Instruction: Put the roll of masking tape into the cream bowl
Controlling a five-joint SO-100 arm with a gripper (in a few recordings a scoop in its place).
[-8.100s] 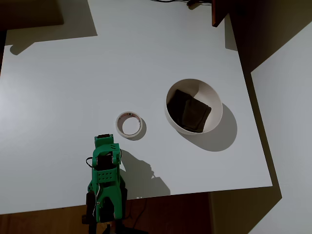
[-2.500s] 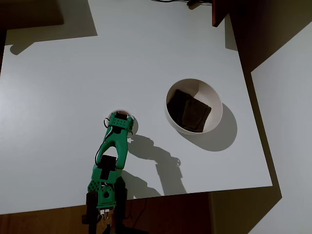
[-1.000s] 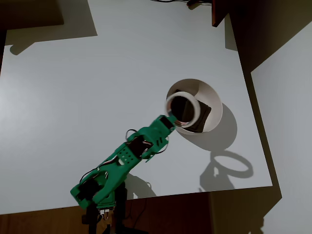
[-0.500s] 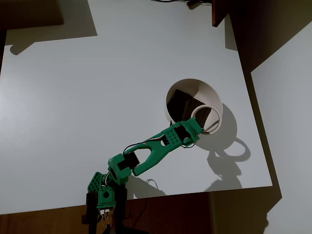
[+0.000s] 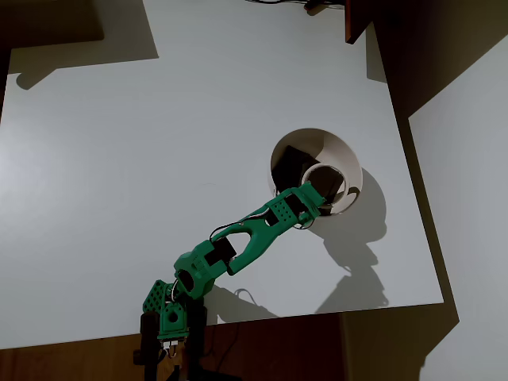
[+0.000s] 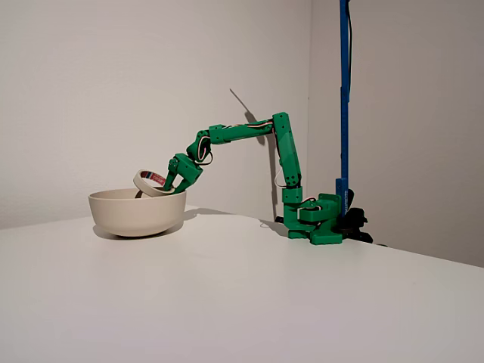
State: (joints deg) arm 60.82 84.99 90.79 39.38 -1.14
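my green claw [image 6: 172, 184] is clamped on the edge of the small cream-white ring of masking tape [image 6: 150, 182], holding it tilted just above the rim of the big round cream bowl [image 6: 136, 214] on the white table [image 5: 159, 119], so a release should drop it inside.

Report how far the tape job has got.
Done: the tape is off the table and carried to the bowl. In hand: the gripper holds it tilted at the rim, partly dipping inside; the overhead view shows it above the dark cloth. Left: release the tape into the bowl and withdraw.
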